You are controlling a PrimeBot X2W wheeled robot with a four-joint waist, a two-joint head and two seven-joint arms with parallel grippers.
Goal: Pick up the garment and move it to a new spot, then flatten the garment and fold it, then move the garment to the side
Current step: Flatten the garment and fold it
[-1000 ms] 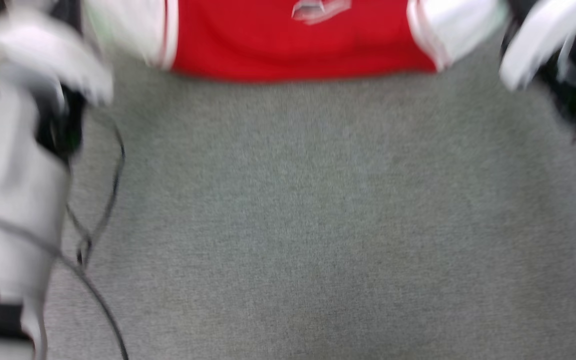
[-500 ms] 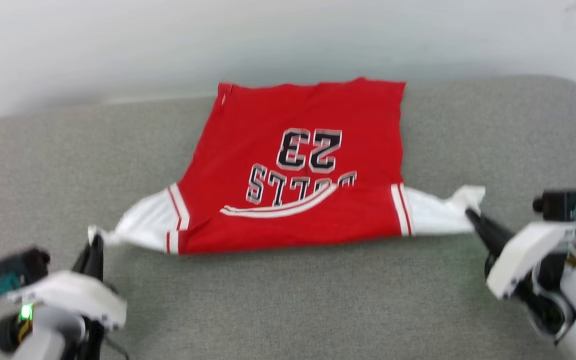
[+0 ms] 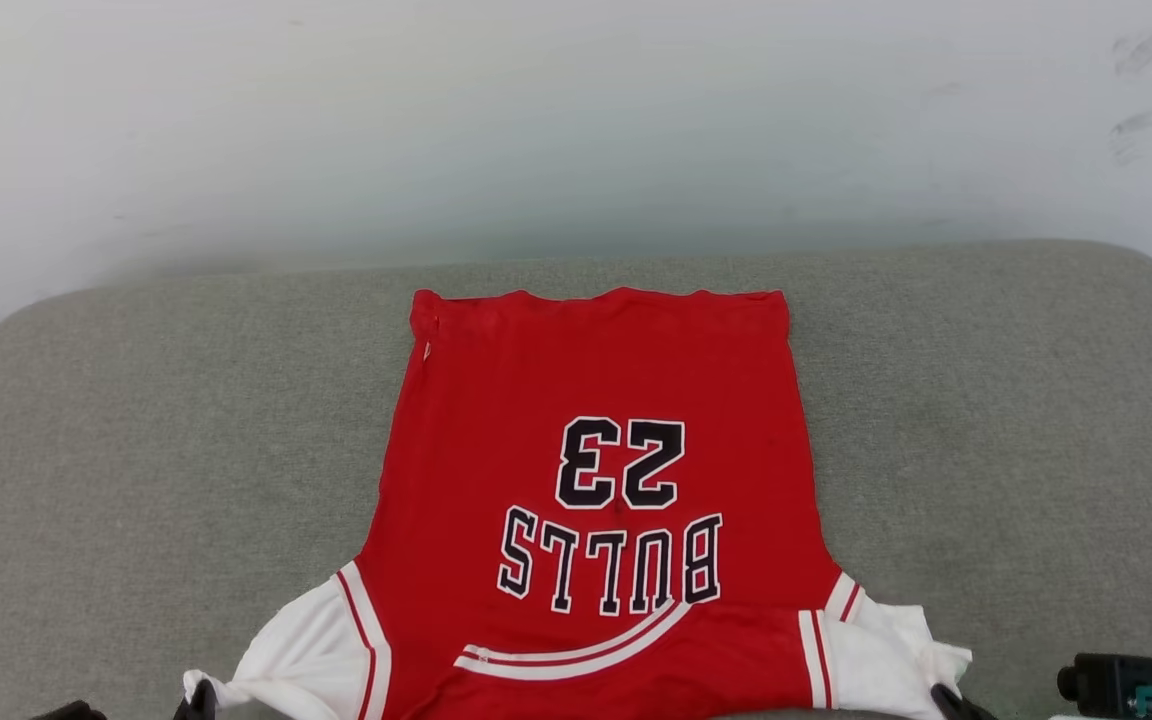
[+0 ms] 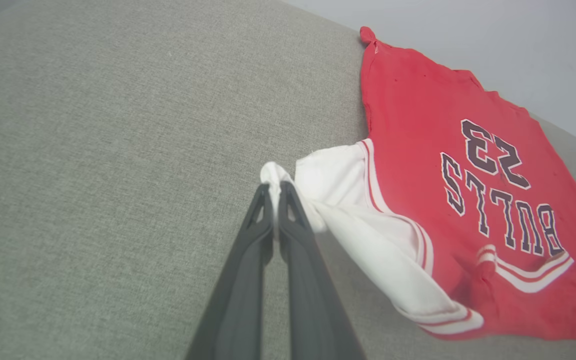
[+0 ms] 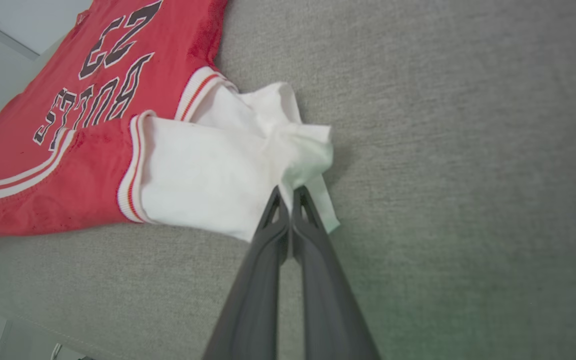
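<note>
**Garment spread for flattening, head view with both wrist views.** At 7 o'clock of the head view the left claw (image 4: 273, 186) is closed on the bunched tip of the white left sleeve (image 4: 328, 170). At 5 o'clock the right claw (image 5: 289, 189) is pinched shut on the crumpled cuff of the right sleeve (image 5: 208, 170). A small dark camera module (image 3: 1106, 680) sits just beside the right claw.

Each claw takes its sleeve at the outermost point. The likely reason is that pulling toward 9 and 3 o'clock draws the shoulders taut and keeps the fingers off the printed body.

The garment (image 3: 596, 400) lies on the grey fabric-covered worktop (image 3: 136, 400), centred and toward the far edge. Its shoulder end and striped curved trim are nearest the robot. The lettering reads upside down from here, and the hem lies toward 12 o'clock, close to the far edge.

The red body rests flat and nearly smooth. Only the sleeves are wrinkled, rising slightly where they are gripped. Judged from this layout, the relocation step looks complete, flattening is in hand, and folding is not yet begun.

The thin fabric may slip from so small a pinch, or it may drag the body askew if one side pulls harder.

No container is involved, as the garment lies directly on the worktop. A pale wall (image 3: 536, 120) stands beyond it at 12 o'clock.
</note>
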